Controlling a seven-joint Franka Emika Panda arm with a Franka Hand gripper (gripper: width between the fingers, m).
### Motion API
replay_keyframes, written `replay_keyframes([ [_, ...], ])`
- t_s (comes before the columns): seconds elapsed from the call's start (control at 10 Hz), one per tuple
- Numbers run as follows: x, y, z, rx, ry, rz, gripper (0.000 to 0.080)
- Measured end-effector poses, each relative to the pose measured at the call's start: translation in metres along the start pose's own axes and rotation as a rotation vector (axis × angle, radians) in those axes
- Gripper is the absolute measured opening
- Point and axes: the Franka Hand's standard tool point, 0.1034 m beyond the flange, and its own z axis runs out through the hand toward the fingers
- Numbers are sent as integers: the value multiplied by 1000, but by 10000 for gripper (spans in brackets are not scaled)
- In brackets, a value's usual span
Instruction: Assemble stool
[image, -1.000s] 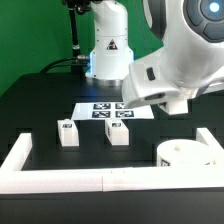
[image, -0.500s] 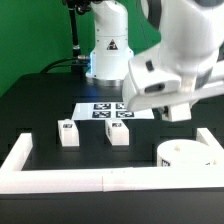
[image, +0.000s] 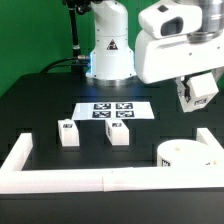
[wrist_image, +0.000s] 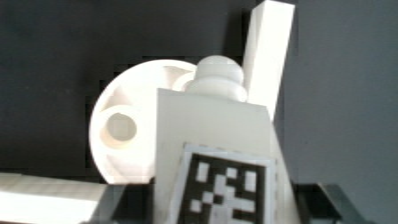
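Note:
My gripper (image: 197, 93) hangs at the exterior view's right, shut on one white leg block (image: 199, 90) and holding it in the air above the round white seat (image: 189, 158). In the wrist view the held leg (wrist_image: 217, 150) fills the middle, tag facing the camera, peg end pointing away, between my dark fingers (wrist_image: 331, 206). The seat (wrist_image: 143, 110) lies beyond it, showing a hole. Two more leg blocks (image: 68, 133) (image: 119, 132) lie on the table at centre left.
The marker board (image: 112, 112) lies flat behind the two lying legs. A long white border wall (image: 60, 179) runs along the front and turns up the exterior view's left side; it also shows in the wrist view (wrist_image: 272, 45). The robot base (image: 108, 50) stands at the back.
The arm has swung and lifted: the hand moved up and toward the exterior view's right, carrying the leg block, which now shows above the seat. The seat and the two lying legs have not moved.

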Motion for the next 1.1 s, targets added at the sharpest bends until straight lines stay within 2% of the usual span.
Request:
replay_keyframes([
  [0.2, 17, 4, 7, -39, 175, -48, 324],
  [0.3, 27, 8, 4, -70, 287, -105, 324],
  [0.4, 31, 11, 2, -103, 381, -152, 324],
  [0.5, 32, 13, 1, -122, 451, -174, 324],
  [0.6, 34, 15, -2, -139, 538, -180, 324],
  [0.9, 34, 27, 2, -176, 679, -186, 324],
  [1.0, 33, 23, 3, -177, 689, -195, 324],
  [1.1, 28, 8, 13, -191, 718, -227, 324],
])
